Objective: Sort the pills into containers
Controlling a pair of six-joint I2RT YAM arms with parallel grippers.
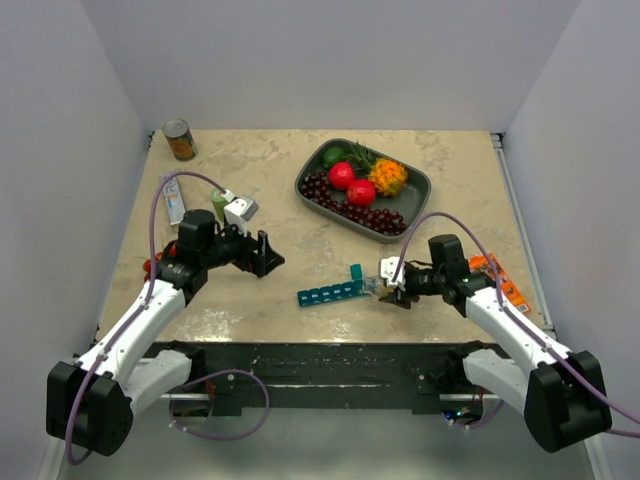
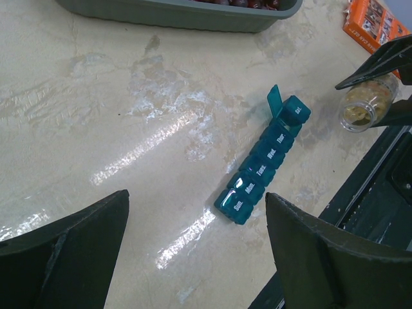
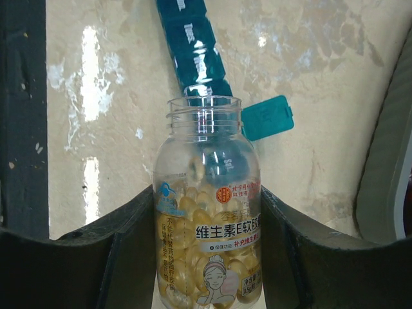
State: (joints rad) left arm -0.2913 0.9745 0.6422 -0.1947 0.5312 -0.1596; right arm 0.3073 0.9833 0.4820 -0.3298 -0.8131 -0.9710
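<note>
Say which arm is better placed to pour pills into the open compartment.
Right. The right gripper holds the uncapped bottle, mouth near the open lid of the organiser; the left gripper hangs open, empty.

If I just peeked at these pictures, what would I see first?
Probably the clear bottle of yellow pills, cap off, pinched in the right gripper at the front right. Its open mouth points toward the teal pill box, which has one lid flipped up. At the back sits a grey tray of bright fruit.
</note>
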